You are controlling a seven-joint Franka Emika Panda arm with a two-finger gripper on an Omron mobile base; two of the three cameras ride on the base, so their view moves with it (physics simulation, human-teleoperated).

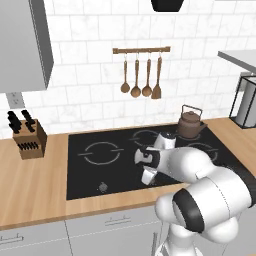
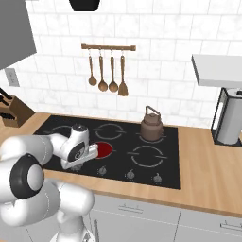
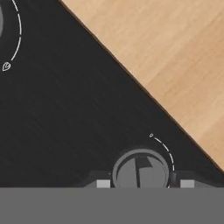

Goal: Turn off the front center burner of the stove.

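From my seat I see the stove (image 2: 165, 142) set into the wooden counter (image 2: 208, 175), its black glass marked with grey rings and a row of small knobs along the front edge. The front center burner (image 2: 105, 150) glows red in the right base view, just right of the robot's hand and partly covered by it.

The gripper (image 3: 142, 183) is low over the front edge of the glass. In the hand view a round grey knob (image 3: 141, 170) sits between the two finger tips (image 3: 103, 183), with a dashed white arc curving around its right side. The jaws stand spread to either side of that knob (the tips look just beside it, but I cannot tell whether they are touching it).

In the left base view the hand (image 1: 148, 170) hangs over the front strip of the cooktop, well right of a lone knob (image 1: 103, 187). A brown kettle (image 2: 151, 125) stands on a rear ring, near the back right. A knife block (image 1: 28, 137) rests on the counter left of the stove, and wooden utensils (image 1: 141, 80) hang on a rail on the tiled wall.
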